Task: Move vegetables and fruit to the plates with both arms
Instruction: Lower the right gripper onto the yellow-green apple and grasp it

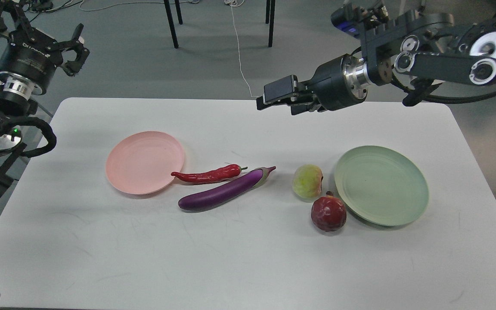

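Pomegranate point(328, 213) beside green plate point(381, 185), peach point(307, 181) behind — touching

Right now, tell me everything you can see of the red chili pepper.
The red chili pepper is slim, glossy and slightly wavy, tapering to a curled tip, with a small green stem at its thicker end. It looks like smooth plastic. It lies flat on the white table, its tip reaching the rim of the pink plate, its stem end pointing right. The purple eggplant lies just in front of it, very close. No pincer touches it.
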You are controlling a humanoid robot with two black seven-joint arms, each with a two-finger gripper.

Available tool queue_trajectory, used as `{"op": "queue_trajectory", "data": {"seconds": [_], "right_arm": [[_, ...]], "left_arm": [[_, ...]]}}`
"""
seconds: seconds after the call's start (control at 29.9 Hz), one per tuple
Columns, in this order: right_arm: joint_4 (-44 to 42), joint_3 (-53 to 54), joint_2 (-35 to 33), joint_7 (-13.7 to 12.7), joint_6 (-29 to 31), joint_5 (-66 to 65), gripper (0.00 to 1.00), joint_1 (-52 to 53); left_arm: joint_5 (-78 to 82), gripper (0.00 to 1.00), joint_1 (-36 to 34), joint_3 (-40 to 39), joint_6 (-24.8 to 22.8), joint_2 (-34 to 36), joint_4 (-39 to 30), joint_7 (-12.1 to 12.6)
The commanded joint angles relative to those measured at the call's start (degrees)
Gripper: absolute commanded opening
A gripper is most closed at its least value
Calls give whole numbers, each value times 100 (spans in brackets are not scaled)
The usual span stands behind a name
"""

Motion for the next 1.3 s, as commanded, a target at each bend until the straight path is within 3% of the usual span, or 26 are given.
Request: {"op": "queue_trajectory", "data": {"seconds": [0.0,0.27,0.5,1.14,1.27], "right_arm": [[-18,-296,404,-6,2,-113,99,6],[-106,-1078,1019,-14,2,-491,99,-90],[-905,-1422,1354,-14,2,-1026,99,-617],[-1688,-1422,1494,-14,-11,-1449,98,-1558],[-1811,-1422,1609,12,-108,-1449,93,-1690]], "left_arm": [[180,98,-24,-2,1,-1,2,9],[383,98,-15,-2,1,70,2,0],[383,98,-24,-2,1,70,2,0],[418,98,-68,24,1,96,-7,0],[418,98,-68,33,1,148,-7,0]]}}
